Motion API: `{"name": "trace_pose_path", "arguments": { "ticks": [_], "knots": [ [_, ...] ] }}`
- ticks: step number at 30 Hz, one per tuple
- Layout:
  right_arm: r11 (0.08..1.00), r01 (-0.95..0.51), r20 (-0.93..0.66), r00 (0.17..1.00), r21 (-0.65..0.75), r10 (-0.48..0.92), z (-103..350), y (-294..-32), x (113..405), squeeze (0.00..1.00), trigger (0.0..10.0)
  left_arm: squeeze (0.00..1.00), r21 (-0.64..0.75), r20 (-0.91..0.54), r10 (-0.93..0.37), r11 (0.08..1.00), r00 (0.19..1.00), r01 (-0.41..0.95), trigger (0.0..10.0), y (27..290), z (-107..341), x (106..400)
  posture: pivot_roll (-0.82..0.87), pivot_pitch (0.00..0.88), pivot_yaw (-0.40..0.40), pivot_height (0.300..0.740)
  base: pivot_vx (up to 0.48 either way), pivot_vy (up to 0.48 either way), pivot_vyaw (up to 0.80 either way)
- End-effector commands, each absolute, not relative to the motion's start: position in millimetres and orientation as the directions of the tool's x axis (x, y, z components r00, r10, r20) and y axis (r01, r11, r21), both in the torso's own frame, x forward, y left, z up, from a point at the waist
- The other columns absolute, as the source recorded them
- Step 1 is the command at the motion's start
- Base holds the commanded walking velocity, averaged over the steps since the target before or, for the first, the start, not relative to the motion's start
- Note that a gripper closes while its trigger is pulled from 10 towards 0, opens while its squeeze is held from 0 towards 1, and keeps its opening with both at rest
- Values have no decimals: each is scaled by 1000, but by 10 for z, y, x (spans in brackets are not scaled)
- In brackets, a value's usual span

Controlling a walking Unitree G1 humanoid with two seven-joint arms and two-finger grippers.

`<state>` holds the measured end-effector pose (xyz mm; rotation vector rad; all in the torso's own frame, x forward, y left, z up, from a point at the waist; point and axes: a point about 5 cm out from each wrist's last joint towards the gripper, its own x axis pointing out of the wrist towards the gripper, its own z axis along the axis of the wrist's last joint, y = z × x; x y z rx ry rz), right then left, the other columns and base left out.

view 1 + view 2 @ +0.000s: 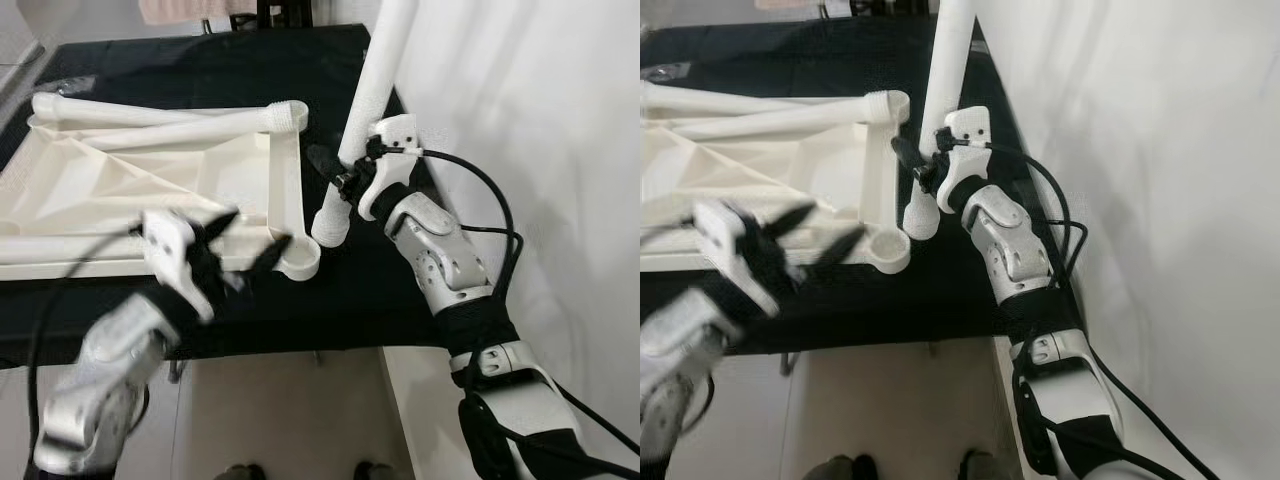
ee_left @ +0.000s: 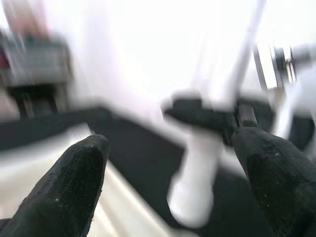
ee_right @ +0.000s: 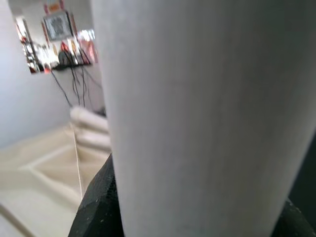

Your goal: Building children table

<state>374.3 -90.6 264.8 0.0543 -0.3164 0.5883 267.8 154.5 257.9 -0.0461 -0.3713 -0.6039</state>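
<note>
Right gripper [image 1: 345, 170] clamps upright table leg [image 1: 368, 95]; left gripper [image 1: 245, 240] spread.

The tabletop [image 1: 150, 195] lies on the desk [image 1: 200, 60] at frame left; the leg [image 1: 370, 110] stands upright just right of its corner socket [image 1: 298, 258].
</note>
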Motion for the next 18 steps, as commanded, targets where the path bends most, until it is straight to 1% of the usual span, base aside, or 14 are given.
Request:
{"name": "trace_pose_path", "arguments": {
  "ticks": [1,3,4,6,7,9,10,11,12,16,18],
  "knots": [
    [830,-553,358,763,-73,539,2721,-903,3707,0,10000,0,60,376,-536,828,756,558,10000,1556,2627,2698,-56,11,-1,740,0,0,0],
    [821,-553,356,746,-139,563,2718,-856,3675,0,10000,0,93,434,-539,824,722,559,10000,1511,2809,2739,-55,0,-2,740,0,0,0],
    [809,-554,331,739,-197,587,2687,-803,3654,0,10000,0,105,470,-541,819,697,564,10000,1473,2918,2758,-57,0,-3,740,0,0,0],
    [783,-562,293,726,-268,622,2620,-697,3615,0,10000,0,127,521,-547,809,655,574,10000,1399,3074,2778,-60,0,-4,740,0,0,0],
    [783,-562,293,726,-268,622,2620,-697,3615,0,10000,0,127,521,-547,809,655,574,10000,1399,3074,2778,-60,0,-4,740,0,0,0],
    [764,-576,278,714,-290,643,2568,-610,3580,0,10000,0,145,550,-551,803,628,578,10000,1335,3180,2793,-60,0,-4,740,0,0,0],
    [732,-595,259,689,-332,677,2514,-489,3530,0,10000,0,179,558,-556,806,616,565,10000,1249,3270,2831,-61,0,-4,740,0,0,0],
    [732,-595,259,689,-332,677,2514,-489,3530,0,10000,0,179,558,-556,806,616,565,10000,1249,3270,2831,-61,0,-4,740,0,0,0],
    [706,-607,249,667,-366,702,2472,-398,3486,0,10000,0,186,561,-541,820,627,541,10000,1209,3314,2883,-59,0,-2,740,0,0,0],
    [699,-608,249,661,-375,708,2460,-378,3474,0,10000,0,183,561,-533,826,633,533,10000,1204,3325,2903,-59,0,-2,740,0,0,0],
    [673,-623,245,635,-398,733,2440,-300,3430,0,10000,0,171,527,-514,844,677,508,10000,1199,3268,2985,-61,0,3,740,0,0,0]
  ]
}}
